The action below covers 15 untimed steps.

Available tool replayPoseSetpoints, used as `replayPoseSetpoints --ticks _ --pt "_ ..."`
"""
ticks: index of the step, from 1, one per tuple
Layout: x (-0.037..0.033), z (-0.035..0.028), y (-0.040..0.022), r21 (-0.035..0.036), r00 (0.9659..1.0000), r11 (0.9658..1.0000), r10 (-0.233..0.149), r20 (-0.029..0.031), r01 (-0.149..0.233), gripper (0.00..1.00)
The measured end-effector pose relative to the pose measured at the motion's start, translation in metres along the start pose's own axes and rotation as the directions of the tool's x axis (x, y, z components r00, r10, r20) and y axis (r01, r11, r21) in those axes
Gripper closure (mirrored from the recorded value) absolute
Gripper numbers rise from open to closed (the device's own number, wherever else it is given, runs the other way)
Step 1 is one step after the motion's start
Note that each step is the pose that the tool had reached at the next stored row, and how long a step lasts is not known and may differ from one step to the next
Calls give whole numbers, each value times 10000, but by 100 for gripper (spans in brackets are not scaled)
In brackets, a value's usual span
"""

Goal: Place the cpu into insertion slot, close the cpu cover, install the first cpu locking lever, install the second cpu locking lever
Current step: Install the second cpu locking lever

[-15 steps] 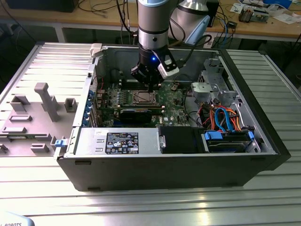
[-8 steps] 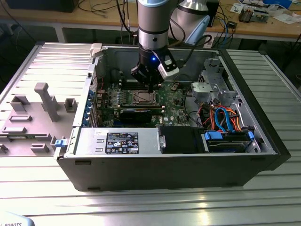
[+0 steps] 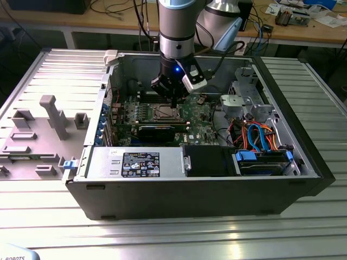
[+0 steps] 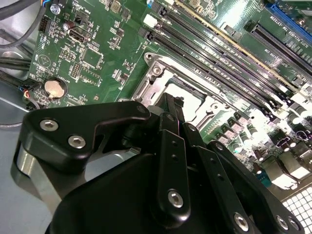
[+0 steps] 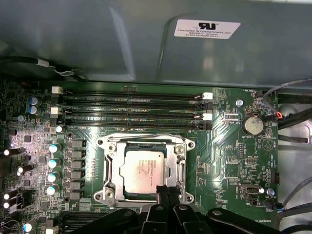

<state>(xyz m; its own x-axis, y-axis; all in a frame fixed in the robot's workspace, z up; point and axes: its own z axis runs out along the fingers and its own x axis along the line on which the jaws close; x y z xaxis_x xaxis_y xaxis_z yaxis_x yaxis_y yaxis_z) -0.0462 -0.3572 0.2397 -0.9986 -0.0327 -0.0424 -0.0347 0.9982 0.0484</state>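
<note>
The cpu (image 5: 145, 172) sat in the slot (image 5: 109, 168) with the cover (image 5: 146, 142) down over it; the gripper (image 5: 165, 191), jaws pressed together, hovered at the socket's edge, seemingly working a locking lever, needing a careful sideways hook

We're looking into an open computer case (image 3: 217, 197) lying on a ribbed metal table (image 3: 179, 238). Along its near edge sits the power supply (image 3: 135, 164), a black label on top. Towards the exterior view's right we've got a drive bay with blue and orange cables (image 3: 260, 138) looping over it. On the green motherboard (image 5: 234, 161), four long black memory slots (image 5: 131, 109) run side by side, two with white end clips, and a round coin battery (image 5: 253, 125) sits near them. On the exterior view's left, grey plastic fixtures (image 3: 51, 116) stand on a plate, right beside the case.
</note>
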Motion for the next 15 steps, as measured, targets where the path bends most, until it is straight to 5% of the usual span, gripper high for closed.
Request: replayPoseSetpoints --ticks 12,15 --pt "11 -1 -15 0 10000 10000 -1 0 1 89" --pt "13 -4 -84 -62 10000 10000 3 3 -3 89"
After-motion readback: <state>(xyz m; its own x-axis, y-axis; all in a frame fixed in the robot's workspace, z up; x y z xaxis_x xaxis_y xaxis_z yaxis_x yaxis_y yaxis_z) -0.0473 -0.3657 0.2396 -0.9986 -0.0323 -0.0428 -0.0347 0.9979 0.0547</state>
